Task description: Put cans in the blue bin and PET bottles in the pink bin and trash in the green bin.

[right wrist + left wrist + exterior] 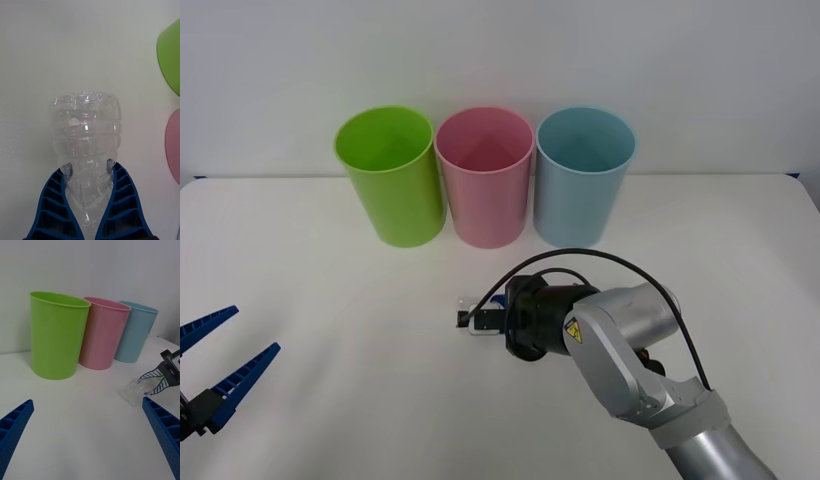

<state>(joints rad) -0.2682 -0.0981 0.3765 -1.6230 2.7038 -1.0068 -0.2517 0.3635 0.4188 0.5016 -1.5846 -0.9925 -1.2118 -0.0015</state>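
The right gripper (88,176), low over the white table (330,290) in front of the pink bin (484,175), pinches the clear crinkled PET bottle (86,131) near its narrow end, where thin walls may buckle and slip on lifting; the left gripper (220,368) waits spread.

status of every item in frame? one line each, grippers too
PET bottle: crinkled, clamped between the right fingers.
Right gripper: shut on the bottle.
Left gripper: open, idle at the table's left.
Green bin: upright.
Pink bin: upright.
Blue bin: upright.
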